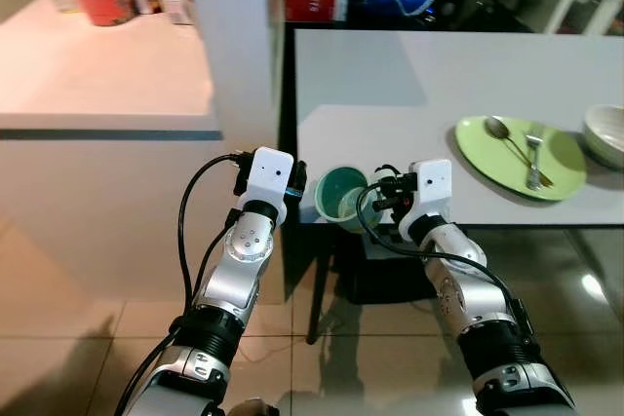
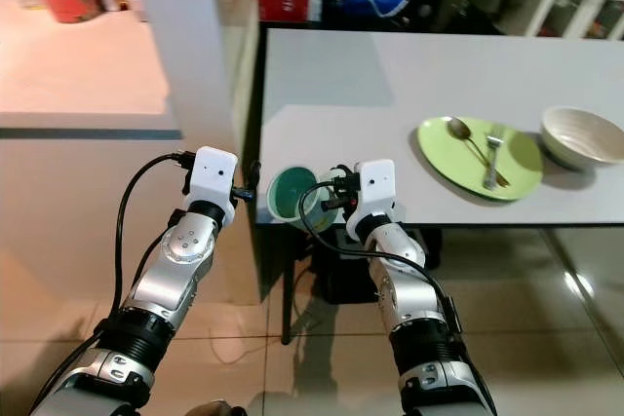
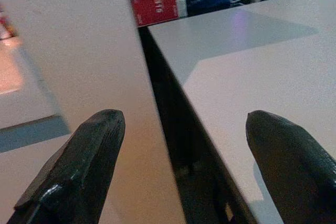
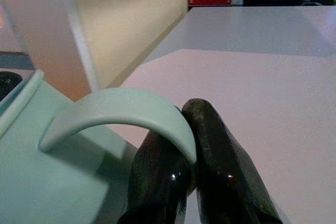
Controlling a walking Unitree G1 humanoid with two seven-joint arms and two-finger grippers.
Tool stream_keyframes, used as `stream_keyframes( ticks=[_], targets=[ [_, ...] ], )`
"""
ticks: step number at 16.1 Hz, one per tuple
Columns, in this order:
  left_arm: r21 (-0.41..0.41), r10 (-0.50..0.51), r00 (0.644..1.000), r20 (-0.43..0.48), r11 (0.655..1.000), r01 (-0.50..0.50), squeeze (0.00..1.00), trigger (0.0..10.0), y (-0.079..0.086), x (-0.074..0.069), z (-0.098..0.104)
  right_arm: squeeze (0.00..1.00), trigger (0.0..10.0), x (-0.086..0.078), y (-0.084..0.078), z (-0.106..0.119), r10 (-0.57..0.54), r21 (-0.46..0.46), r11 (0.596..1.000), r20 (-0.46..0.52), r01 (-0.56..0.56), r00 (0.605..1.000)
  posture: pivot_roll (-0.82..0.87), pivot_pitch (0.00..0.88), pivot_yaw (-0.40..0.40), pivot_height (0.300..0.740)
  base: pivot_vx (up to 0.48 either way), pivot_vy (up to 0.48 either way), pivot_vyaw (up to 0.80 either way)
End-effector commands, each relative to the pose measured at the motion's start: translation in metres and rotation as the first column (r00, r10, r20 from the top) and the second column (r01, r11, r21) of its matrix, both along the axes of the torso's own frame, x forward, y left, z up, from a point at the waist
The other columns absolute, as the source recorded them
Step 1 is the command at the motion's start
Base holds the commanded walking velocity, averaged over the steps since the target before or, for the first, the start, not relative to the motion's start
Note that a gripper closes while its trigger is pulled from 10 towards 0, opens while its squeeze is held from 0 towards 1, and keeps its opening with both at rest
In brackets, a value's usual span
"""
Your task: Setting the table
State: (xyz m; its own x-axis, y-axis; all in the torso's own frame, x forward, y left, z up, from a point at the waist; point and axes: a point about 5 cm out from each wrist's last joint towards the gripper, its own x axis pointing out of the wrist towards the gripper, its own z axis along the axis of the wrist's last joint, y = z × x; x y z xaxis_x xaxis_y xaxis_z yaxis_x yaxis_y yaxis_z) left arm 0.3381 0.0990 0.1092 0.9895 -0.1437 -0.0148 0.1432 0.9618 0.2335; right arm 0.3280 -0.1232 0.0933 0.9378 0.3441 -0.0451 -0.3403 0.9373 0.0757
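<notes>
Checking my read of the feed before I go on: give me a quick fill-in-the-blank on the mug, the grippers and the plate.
1. The right gripper is shut on the mug by its ____.
2. The left gripper has its fingers ____.
3. On the green plate lie a spoon and a ____.
4. The mug sits at the table's near ____ corner.

Missing words: handle; open; fork; left

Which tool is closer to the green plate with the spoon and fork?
Right. The right tool, pinching the green mug's handle at the table's near corner, is nearer the plate; the left tool hangs beyond that corner.
</notes>
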Motion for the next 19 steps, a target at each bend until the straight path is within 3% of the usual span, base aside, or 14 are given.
stream_keyframes(
  ticks=[1,17,19],
  targets=[
    [0.001,-0.004,1.000,0.010,1.000,0.004,0.00,10.0,-0.0005,0.0005,0.0029,0.00,10.0,-0.0028,0.0000,-0.0121,-0.004,-0.021,1.000,-0.063,0.002,0.998,0.03,0.000,0.016,0.740,0.000,0.000,0.00],
    [-0.043,0.017,0.999,0.033,0.999,-0.016,0.00,10.0,-0.0004,-0.0006,0.0075,0.00,10.0,-0.0102,-0.0023,-0.0163,0.010,-0.006,1.000,-0.073,-0.010,0.997,0.02,0.000,0.018,0.740,0.000,0.000,0.00],
    [-0.006,0.035,0.998,0.049,0.999,-0.035,0.00,10.0,0.0008,-0.0012,0.0082,0.00,10.0,-0.0112,-0.0022,-0.0170,0.013,-0.007,1.000,-0.077,-0.014,0.997,0.01,0.000,0.016,0.740,0.000,0.000,0.00]
  ],
)
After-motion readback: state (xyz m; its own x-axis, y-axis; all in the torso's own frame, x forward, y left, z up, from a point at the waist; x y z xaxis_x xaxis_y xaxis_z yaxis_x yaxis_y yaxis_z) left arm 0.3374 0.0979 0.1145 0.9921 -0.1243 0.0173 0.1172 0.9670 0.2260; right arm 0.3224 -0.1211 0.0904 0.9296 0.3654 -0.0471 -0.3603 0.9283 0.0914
